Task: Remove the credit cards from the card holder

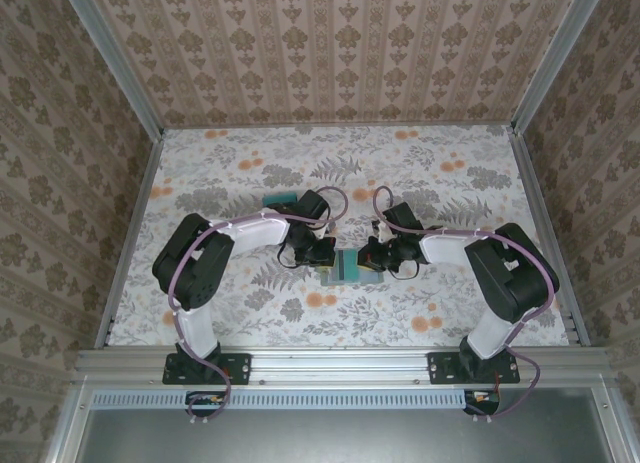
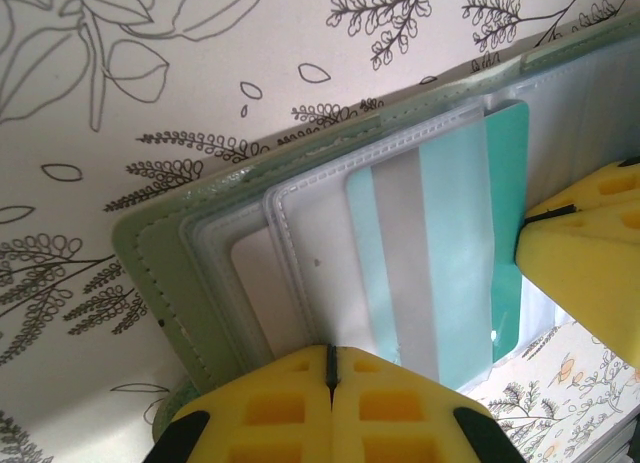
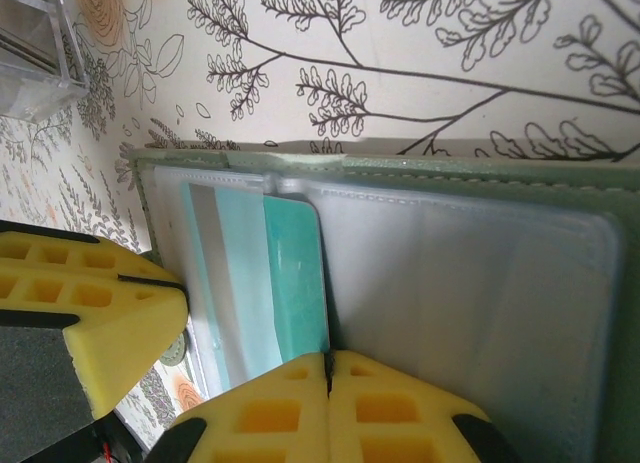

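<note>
Worktop (image 1: pixel 450 318): floral cloth, walled on 3 sides; I see both arms reaching in from the near edge.
Left arm (image 1: pixel 215 248): bent inward, with its wrist about midway between the left and right edges.
Right arm (image 1: pixel 500 268): bent inward the other way, so that the 2 wrists face each other over the holder.
Card holder (image 1: pixel 347 267): lies open and flat, midway between the side edges and nearer the near edge than the far one. It has a green stitched cover with clear sleeves inside.
Left gripper (image 2: pixel 330 355): yellow pads pressed together with no gap I can make out, pinching the holder's edge at the sleeves.
Right gripper (image 3: pixel 328 361): pads very slightly apart, at the bare edge of the teal card.
Teal credit card (image 2: pixel 505 173): partly out of its sleeve. The bare strip is darker; the rest, with its grey band, sits under plastic.
White credit card (image 2: pixel 255 278): fully inside a sleeve, beside the teal one, towards the cover's stitched edge.
</note>
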Tool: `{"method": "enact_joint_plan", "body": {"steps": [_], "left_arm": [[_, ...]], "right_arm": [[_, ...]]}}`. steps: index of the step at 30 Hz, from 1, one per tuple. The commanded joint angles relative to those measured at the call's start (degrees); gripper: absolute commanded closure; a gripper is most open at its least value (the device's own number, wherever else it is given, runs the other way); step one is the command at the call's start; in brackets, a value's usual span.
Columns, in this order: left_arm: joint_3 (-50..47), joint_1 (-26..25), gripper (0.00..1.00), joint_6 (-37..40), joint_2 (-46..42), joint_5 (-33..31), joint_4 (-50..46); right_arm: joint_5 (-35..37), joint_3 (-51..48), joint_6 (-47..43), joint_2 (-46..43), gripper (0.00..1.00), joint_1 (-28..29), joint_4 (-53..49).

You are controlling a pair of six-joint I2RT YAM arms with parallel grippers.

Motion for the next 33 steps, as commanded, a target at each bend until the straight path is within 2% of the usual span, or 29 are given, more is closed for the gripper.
{"method": "enact_joint_plan", "body": {"steps": [1,2,10,12,15,33], "left_arm": [[-1.8,0.2,1.00,0.4,0.7,-0.8,-1.4],[-1.9,0.1,1.00,0.5,0.8,-0.8,-1.4],[-1.8,0.1,1.00,0.4,0.5,-0.7,-1.4],[-1.9,0.1,1.00,0.5,0.5,-0.7,-1.5],[-2.0,0.1,1.00,0.4,0.5,-0.7,-1.3],[-3.3,0.2,1.00,1.0,0.0,-0.6,-1.2]], "right_arm": [[-0.6,0.6,0.1,1.1,0.85,0.5,-0.4],[-0.6,0.9,0.1,1.6,0.82,0.9,-0.3],[-0.9,1.4,0.8,3.7,0.80,1.6,0.9],[-0.6,1.2,0.8,3.5,0.85,1.6,0.7],[0.6,1.1,0.4,3.1,1.00,1.6,-0.6],[1.4,-2.3,-5.9,-3.8,1.00,-4.1,-7.7]]}}
